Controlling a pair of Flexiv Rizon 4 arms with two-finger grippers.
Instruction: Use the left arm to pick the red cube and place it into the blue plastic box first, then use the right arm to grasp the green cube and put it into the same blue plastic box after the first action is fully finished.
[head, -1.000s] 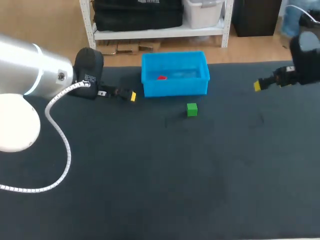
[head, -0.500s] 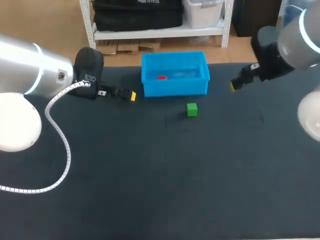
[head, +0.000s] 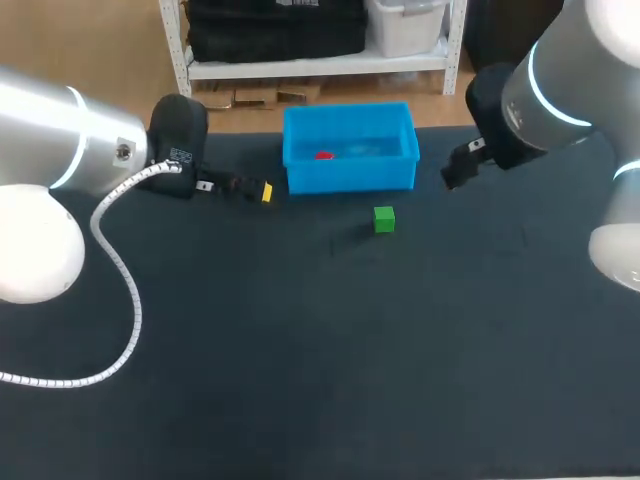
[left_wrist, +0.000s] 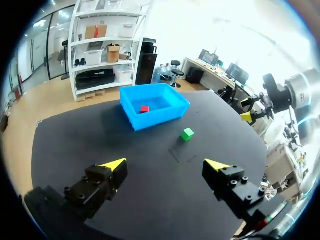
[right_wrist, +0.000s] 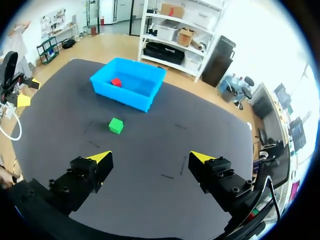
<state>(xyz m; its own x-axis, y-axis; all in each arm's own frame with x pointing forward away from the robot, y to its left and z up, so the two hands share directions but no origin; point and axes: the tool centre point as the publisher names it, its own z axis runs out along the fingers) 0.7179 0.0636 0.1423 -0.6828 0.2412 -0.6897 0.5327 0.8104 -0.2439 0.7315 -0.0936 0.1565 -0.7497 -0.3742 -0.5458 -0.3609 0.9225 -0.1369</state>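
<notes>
Since a second ago the right gripper (right_wrist: 151, 158) has swung inward to beside the blue plastic box (head: 350, 178), wide open and empty, and the green cube (head: 384, 219) lies on the worktop (head: 300, 350) ahead of it, near the box holding the red cube (head: 323, 155).

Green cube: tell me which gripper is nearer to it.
Right. The right gripper is beyond the green cube to its right; the left gripper is farther off, left of the blue box.
</notes>
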